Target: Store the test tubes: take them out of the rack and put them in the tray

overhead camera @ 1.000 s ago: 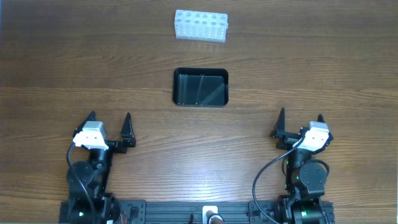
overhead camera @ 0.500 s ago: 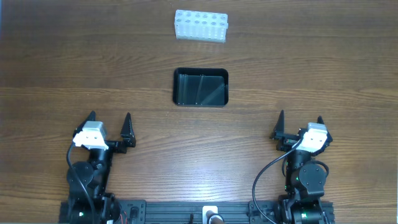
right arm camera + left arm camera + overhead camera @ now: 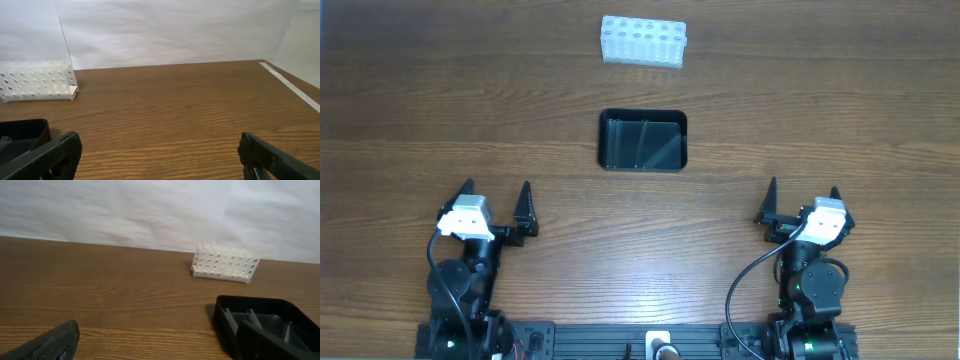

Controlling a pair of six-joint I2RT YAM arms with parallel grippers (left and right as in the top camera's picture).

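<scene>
A white perforated test tube rack [image 3: 643, 42] stands at the far middle of the wooden table, also seen as the rack [image 3: 225, 263] and the rack [image 3: 36, 80]. Its holes look empty from above. A black tray [image 3: 643, 140] lies nearer, with several clear tubes lying in it; the tray [image 3: 260, 320] shows tubes inside. My left gripper [image 3: 497, 193] is open near the front left, nothing between its fingers [image 3: 50, 342]. My right gripper [image 3: 803, 193] is open near the front right, with nothing in it, its fingers [image 3: 272, 157] wide apart.
Bare wooden table surrounds the tray and rack. A white wall or sheet backs the far edge. A pale strip [image 3: 292, 85] runs along the table's right side.
</scene>
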